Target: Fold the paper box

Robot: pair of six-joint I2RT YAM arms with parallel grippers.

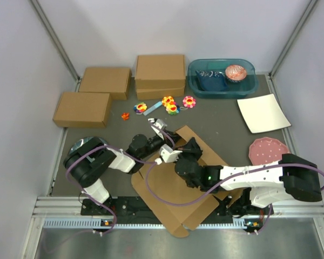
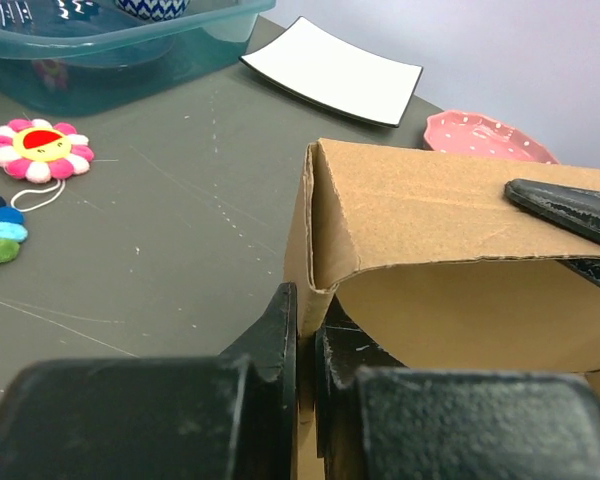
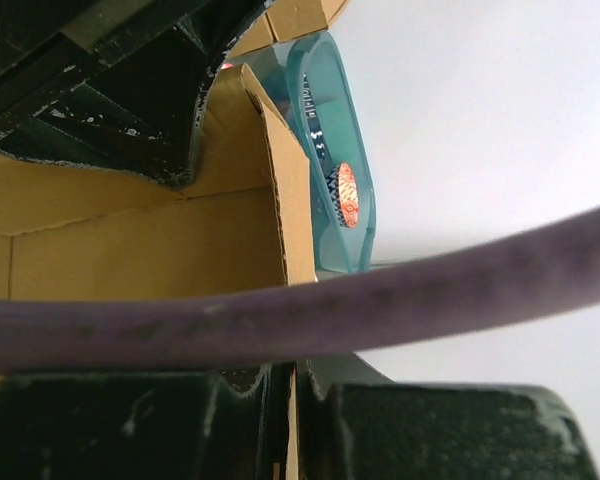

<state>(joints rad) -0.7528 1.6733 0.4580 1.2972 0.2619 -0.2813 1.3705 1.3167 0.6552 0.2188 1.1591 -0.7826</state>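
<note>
Near the middle of the dark table, close to the arm bases: the paper box, brown cardboard partly folded, with walls standing up, with one near corner hanging over the rail at the table's near edge. At its far left part, a flap raised and curled over into a rounded fold. Pinched at the left end of that fold by the left gripper, black fingers pressed tight on the cardboard edge with only the sheet between them. Also clamped a little to the right by the right gripper, jaws likewise closed on a thin upright cardboard edge, with one of its fingertips lying on top of the curled flap in the left wrist view. Across the right wrist view, a purple cable, hiding part of the cardboard behind it. Along the far left of the table, two closed brown boxes, and just right of them a stack of like boxes. At the far right, a teal bin holding a patterned bowl. Between the stack and the fold, several flower toys. To the right, a white square plate and, nearer, a pink dotted plate, neither touching the paper box.
</note>
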